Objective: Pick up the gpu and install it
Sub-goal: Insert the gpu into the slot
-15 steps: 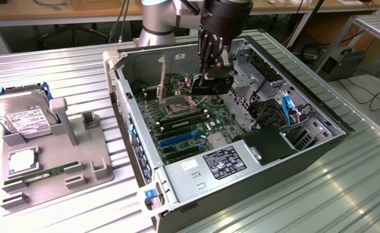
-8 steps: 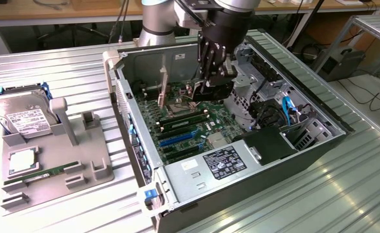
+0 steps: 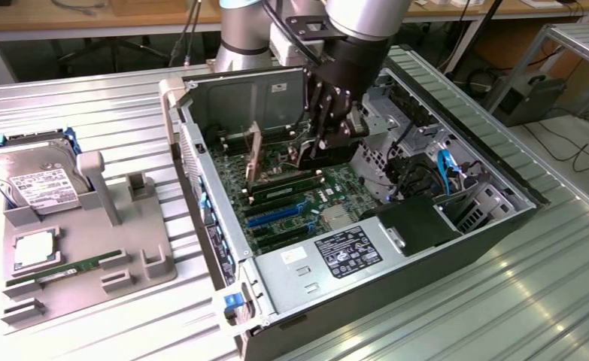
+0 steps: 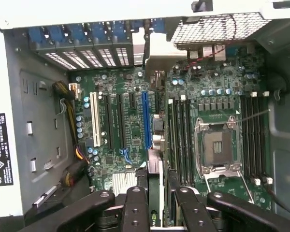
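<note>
Gpu [image 4: 155, 193], edge-on, clamped between the gripper [image 4: 157, 205] fingers, long axis aligned with the motherboard [image 4: 130, 130] slots directly below.

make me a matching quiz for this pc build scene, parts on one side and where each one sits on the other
1 gpu
2 hard drive
3 ram stick
4 power supply

a flat in a groove of the grey holder
b fixed inside the case
c gripped in the end effector
d resting on the holder, label up

Pairs: 1-c, 2-d, 3-a, 4-b
</note>
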Motion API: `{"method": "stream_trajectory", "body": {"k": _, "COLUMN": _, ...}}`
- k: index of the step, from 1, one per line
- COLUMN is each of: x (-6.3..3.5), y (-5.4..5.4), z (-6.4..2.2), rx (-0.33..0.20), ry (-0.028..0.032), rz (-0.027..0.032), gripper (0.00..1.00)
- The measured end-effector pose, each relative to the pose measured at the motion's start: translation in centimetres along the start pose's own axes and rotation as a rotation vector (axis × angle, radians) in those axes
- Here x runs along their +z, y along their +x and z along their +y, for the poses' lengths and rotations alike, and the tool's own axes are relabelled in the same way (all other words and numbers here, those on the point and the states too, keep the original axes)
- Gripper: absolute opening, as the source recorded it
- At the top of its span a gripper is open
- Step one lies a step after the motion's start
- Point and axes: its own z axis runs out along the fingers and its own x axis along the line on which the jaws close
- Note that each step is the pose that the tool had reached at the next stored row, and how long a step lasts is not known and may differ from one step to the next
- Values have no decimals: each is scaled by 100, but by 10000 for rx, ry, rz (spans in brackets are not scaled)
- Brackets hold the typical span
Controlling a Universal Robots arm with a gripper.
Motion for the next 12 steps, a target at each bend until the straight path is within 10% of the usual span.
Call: {"method": "stream_trajectory", "body": {"k": 12, "x": 229, "y": 19, "z": 209, "rx": -336, "ry": -10, "rz": 9, "gripper": 26}}
